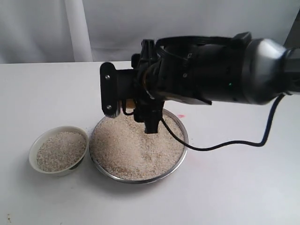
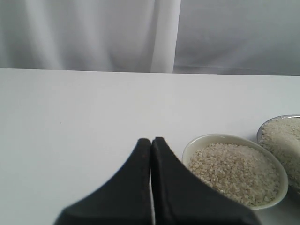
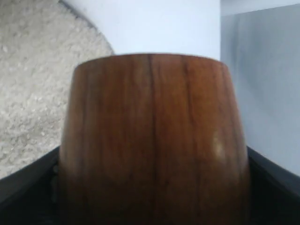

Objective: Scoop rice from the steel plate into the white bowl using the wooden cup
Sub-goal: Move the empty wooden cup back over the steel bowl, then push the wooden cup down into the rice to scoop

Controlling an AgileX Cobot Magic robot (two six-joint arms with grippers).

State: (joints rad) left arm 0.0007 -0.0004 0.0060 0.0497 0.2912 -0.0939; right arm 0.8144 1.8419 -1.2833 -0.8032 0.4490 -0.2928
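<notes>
The steel plate (image 1: 184, 140) holds a wide heap of rice (image 1: 136, 150). To its left stands the white bowl (image 1: 33, 152), also filled with rice (image 1: 61, 151). My right gripper (image 1: 131, 105) hangs over the back of the plate, shut on the wooden cup (image 1: 127, 101), which is mostly hidden by the arm. In the right wrist view the cup (image 3: 150, 140) fills the frame between the black fingers (image 3: 23, 185), with rice (image 3: 37, 84) beside it. My left gripper (image 2: 151, 141) is shut and empty, well above the table near the bowl (image 2: 220, 137) and the plate's rim (image 2: 262, 126).
A black cable (image 1: 225, 144) trails from the right arm across the white table (image 1: 243, 187) to the right of the plate. White curtains (image 1: 75, 28) hang behind the table's far edge.
</notes>
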